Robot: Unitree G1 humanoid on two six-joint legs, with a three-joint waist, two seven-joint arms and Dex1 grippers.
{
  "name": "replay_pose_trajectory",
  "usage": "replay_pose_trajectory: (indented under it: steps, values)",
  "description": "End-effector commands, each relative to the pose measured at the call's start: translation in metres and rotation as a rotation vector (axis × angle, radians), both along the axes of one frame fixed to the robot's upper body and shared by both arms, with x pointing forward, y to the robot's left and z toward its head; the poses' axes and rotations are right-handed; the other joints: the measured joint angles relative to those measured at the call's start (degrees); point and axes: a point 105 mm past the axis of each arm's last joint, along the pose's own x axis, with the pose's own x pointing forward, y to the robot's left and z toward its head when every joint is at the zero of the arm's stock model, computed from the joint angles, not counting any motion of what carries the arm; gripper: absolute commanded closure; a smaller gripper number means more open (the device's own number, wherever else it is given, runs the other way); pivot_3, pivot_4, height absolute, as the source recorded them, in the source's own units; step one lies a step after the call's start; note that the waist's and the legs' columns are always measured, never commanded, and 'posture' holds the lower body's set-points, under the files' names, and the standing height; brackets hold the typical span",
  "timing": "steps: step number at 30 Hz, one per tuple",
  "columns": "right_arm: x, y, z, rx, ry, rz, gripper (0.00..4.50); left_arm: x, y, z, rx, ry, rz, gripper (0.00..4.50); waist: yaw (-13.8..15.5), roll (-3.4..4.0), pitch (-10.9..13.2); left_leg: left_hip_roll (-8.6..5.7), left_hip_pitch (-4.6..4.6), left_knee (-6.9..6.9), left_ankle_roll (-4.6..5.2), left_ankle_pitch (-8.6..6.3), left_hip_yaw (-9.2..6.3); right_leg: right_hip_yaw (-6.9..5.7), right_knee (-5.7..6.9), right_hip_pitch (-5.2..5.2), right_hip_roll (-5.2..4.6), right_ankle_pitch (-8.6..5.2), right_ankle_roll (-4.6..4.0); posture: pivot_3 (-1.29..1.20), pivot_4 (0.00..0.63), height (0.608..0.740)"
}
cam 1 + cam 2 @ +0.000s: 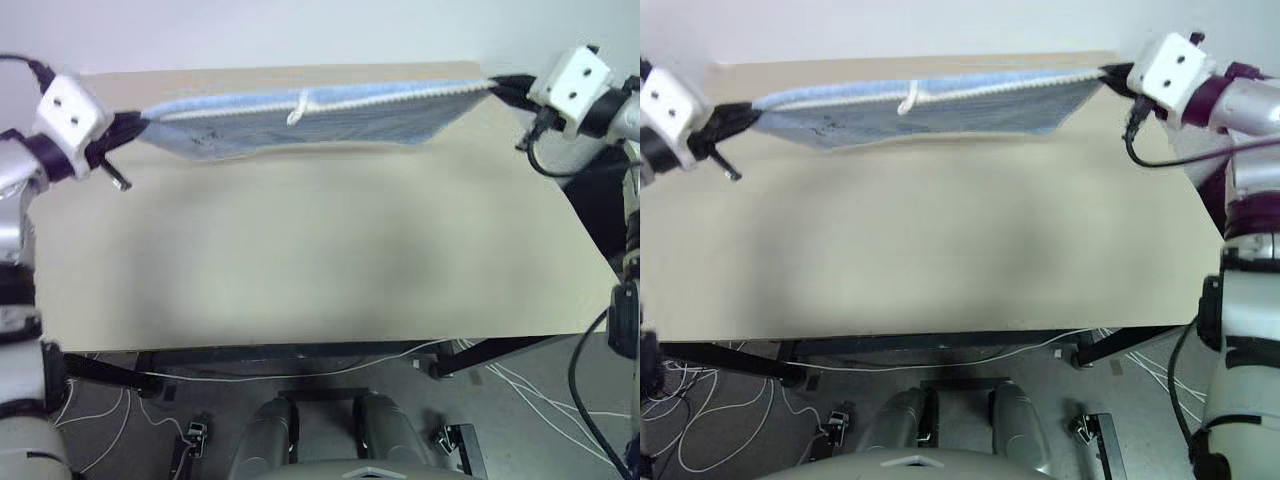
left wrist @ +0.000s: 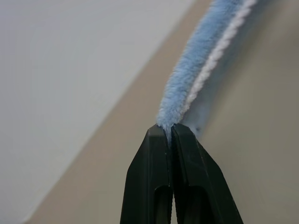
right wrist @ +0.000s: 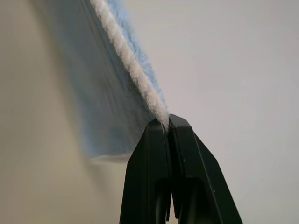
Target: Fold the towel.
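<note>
The light blue towel [image 1: 300, 118] hangs stretched in the air above the far part of the table, its white edging along the top and a small white loop [image 1: 298, 108] near the middle. My left gripper [image 1: 137, 124] is shut on the towel's left corner, and my right gripper [image 1: 490, 86] is shut on its right corner. In the left wrist view the black fingers [image 2: 154, 172] pinch the blue edge [image 2: 187, 74]. In the right wrist view the fingers [image 3: 184, 158] clamp the white edging [image 3: 128, 60], with the cloth hanging below.
The beige table [image 1: 320, 260] spreads under the towel, its near edge running across the lower part of the view. White cables [image 1: 110, 420] and the black table frame lie on the floor beneath. A pale wall stands behind the table.
</note>
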Motion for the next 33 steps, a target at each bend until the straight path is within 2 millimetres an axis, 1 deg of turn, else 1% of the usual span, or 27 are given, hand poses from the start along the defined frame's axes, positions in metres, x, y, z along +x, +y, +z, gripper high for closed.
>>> replay_pose_trajectory:
  steps: [1,3,6,8,10,12,14,16,18,20,21,26,33]
  values:
    - [-0.026,-0.005,-0.023,0.032,0.142,0.049,4.44,-0.028,0.013,-0.003,0.003,0.061,0.004,4.5,0.16,0.02,0.01,0.02,0.01,0.05,0.0,0.0,0.0,0.0,0.05,-0.01,0.0,0.0,-0.01,0.0,0.15,0.74]
    - [-0.045,-0.004,-0.058,0.036,0.303,0.078,4.44,-0.047,0.011,-0.031,0.022,0.181,-0.032,4.5,0.71,0.04,0.01,0.02,-0.01,0.08,0.01,-0.01,0.01,0.01,0.06,-0.02,-0.02,0.0,-0.01,0.0,0.15,0.74]
    - [-0.068,-0.003,-0.084,0.042,0.448,0.092,4.44,-0.067,0.008,-0.05,0.012,0.286,-0.061,4.5,1.37,0.11,0.07,0.01,0.02,0.11,0.05,-0.03,0.07,0.04,-0.01,0.02,-0.08,-0.01,-0.01,0.0,0.15,0.74]
    - [-0.089,-0.007,-0.103,0.045,0.579,0.092,4.44,-0.086,0.013,-0.074,0.009,0.405,-0.068,4.5,1.64,0.11,0.07,0.01,0.06,0.16,0.05,-0.03,0.07,0.03,-0.01,0.05,-0.1,0.0,-0.02,0.0,0.15,0.74]
    - [-0.104,-0.01,-0.112,0.052,0.66,0.085,4.44,-0.099,0.018,-0.087,-0.007,0.471,-0.05,4.5,1.79,0.12,0.05,0.03,0.25,0.06,0.08,-0.06,0.06,0.03,-0.18,0.26,-0.11,-0.01,-0.03,0.0,0.15,0.74]
    - [-0.112,-0.013,-0.116,0.063,0.706,0.078,4.44,-0.106,0.022,-0.092,-0.03,0.503,-0.035,4.5,2.15,0.1,0.05,0.08,0.31,0.06,0.08,-0.07,0.05,0.01,-0.24,0.36,-0.1,-0.01,-0.04,0.0,0.15,0.74]
    - [-0.123,-0.017,-0.122,0.068,0.767,0.069,4.44,-0.116,0.026,-0.104,-0.07,0.563,-0.026,4.5,2.39,0.11,0.05,0.09,0.34,0.07,0.07,-0.07,0.05,0.01,-0.24,0.4,-0.09,0.0,-0.04,0.0,0.15,0.74]
    - [-0.128,-0.018,-0.124,0.069,0.796,0.066,4.44,-0.122,0.028,-0.112,-0.084,0.6,-0.02,4.5,2.54,0.11,0.05,0.09,0.34,0.05,0.07,-0.07,0.06,0.01,-0.32,0.42,-0.11,0.0,-0.04,0.0,0.15,0.74]
    - [-0.127,-0.017,-0.123,0.071,0.794,0.067,4.44,-0.122,0.028,-0.114,-0.088,0.608,-0.022,4.5,2.63,0.1,0.04,0.09,0.34,0.06,0.08,-0.07,0.06,0.01,-0.35,0.45,-0.12,0.0,-0.04,0.0,0.15,0.74]
    - [-0.122,-0.015,-0.122,0.069,0.774,0.072,4.44,-0.117,0.025,-0.113,-0.093,0.597,-0.026,4.5,2.65,0.09,0.04,0.11,0.34,0.06,0.07,-0.08,0.03,0.01,-0.37,0.46,-0.12,0.01,-0.05,0.0,0.15,0.74]
    - [-0.117,-0.014,-0.121,0.07,0.751,0.069,4.44,-0.113,0.023,-0.11,-0.093,0.579,-0.03,4.5,2.68,0.1,0.04,0.11,0.34,0.06,0.07,-0.08,0.03,0.01,-0.38,0.46,-0.12,0.01,-0.05,0.0,0.15,0.74]
    - [-0.08,-0.011,-0.11,0.064,0.632,0.029,4.44,-0.073,0.026,-0.096,-0.123,0.467,0.046,4.5,2.65,0.09,0.04,0.1,0.34,0.07,0.06,-0.07,0.04,-0.07,-0.4,0.46,-0.09,0.03,-0.06,0.0,0.15,0.74]
    - [-0.03,-0.007,-0.108,0.054,0.52,-0.031,4.44,-0.028,0.03,-0.093,-0.104,0.381,0.123,4.5,2.45,0.09,0.04,0.08,0.25,0.05,0.06,-0.07,0.11,-0.05,-0.36,0.29,-0.01,0.04,-0.05,0.0,0.15,0.74]
